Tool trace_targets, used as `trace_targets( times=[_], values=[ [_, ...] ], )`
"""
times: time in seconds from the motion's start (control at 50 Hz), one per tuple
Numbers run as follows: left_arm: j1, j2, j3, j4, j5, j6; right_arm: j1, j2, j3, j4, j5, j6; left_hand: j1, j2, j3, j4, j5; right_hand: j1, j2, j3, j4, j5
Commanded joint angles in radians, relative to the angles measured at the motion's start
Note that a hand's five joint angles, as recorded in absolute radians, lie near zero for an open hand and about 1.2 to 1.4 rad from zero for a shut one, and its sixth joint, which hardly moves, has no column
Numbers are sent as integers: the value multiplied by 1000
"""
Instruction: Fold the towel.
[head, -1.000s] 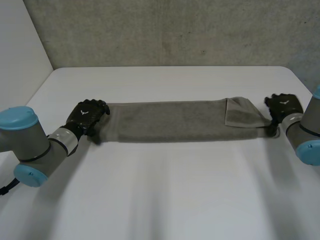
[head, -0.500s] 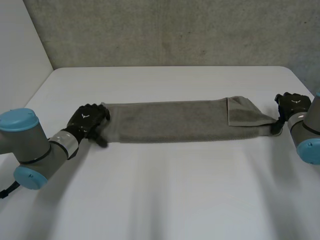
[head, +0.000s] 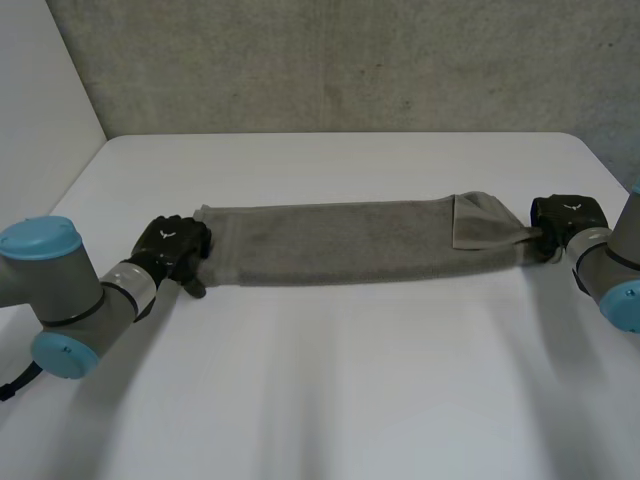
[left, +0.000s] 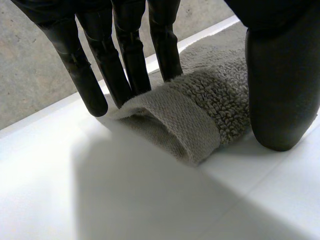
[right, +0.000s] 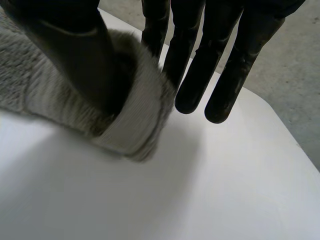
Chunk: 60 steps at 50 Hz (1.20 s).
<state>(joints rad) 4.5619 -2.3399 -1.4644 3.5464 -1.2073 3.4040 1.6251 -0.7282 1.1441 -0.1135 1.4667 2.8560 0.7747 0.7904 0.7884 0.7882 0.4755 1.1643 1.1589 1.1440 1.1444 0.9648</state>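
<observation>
As the towel spans the table, left hand and right hand pinch its ends.

My left hand has slid back toward me across the worktop, baring the towel's far left corner. My right hand drifted outward, then came back in.

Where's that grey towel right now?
In the head view, the grey terry towel stretches across the white table between the left robot hand and right robot hand.
</observation>
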Motion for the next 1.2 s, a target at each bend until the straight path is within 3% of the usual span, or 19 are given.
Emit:
trace_targets(
  times=[0.02, 0.16, 0.32, 0.42, 0.52, 0.6, 0.62, 0.64, 0.66, 0.68, 0.7, 0.74, 0.98, 1.2],
  values=[
    [0, 33, -5, -17, 2, 0, -5, -5, 3, 2, -71, 9, 41, 25, 27, 27, 165, 232, 237, 252, 252, 257],
    [8, 114, -8, -70, 8, -2, -14, -68, 3, 69, -80, 9, 290, 274, 276, 277, 415, 232, 237, 252, 252, 257],
    [29, 234, -72, -121, 15, 1, -34, -142, 0, 288, -111, -15, 290, 274, 276, 277, 415, 232, 237, 252, 252, 257],
    [32, 289, -151, -141, 17, 11, -73, -174, 52, 438, -167, -174, 287, 272, 274, 274, 412, 232, 237, 252, 252, 257],
    [45, 342, -259, -149, 28, 12, -117, -224, 158, 474, -174, -283, 281, 266, 268, 268, 406, 232, 237, 252, 252, 257],
    [51, 378, -330, -146, 51, 12, -142, -255, 221, 474, -174, -320, 255, 239, 241, 241, 380, 221, 227, 242, 241, 246],
    [55, 393, -361, -144, 64, 14, -151, -269, 245, 471, -174, -325, 179, 164, 166, 166, 304, -151, -145, -131, -131, -126],
    [66, 405, -387, -139, 72, 14, -151, -269, 246, 471, -174, -325, -39, -55, -53, -53, 85, -154, -149, -134, -135, -130],
    [66, 406, -387, -139, 72, 14, -156, -283, 272, 463, -172, -325, -42, -57, -55, -55, 83, -486, -480, -466, -466, -461],
    [80, 412, -399, -139, 77, 15, -156, -299, 295, 450, -174, -323, -361, -377, -375, -375, -237, -646, -641, -626, -626, -621],
    [91, 416, -405, -142, 77, 15, -156, -300, 295, 449, -174, -323, -536, -552, -550, -549, -411, -648, -642, -627, -628, -623],
    [95, 421, -407, -146, 77, 18, -154, -341, 344, 410, -190, -316, -532, -548, -546, -545, -407, -791, -786, -771, -771, -766],
    [80, 473, -392, -147, 64, 9, -74, -424, 468, 250, -220, -227, -523, -539, -537, -537, -398, -847, -842, -827, -828, -822],
    [-23, 445, -392, -107, 20, -8, 35, -419, 506, 69, -203, -172, -535, -550, -548, -548, -410, -765, -760, -745, -745, -740]
  ],
)
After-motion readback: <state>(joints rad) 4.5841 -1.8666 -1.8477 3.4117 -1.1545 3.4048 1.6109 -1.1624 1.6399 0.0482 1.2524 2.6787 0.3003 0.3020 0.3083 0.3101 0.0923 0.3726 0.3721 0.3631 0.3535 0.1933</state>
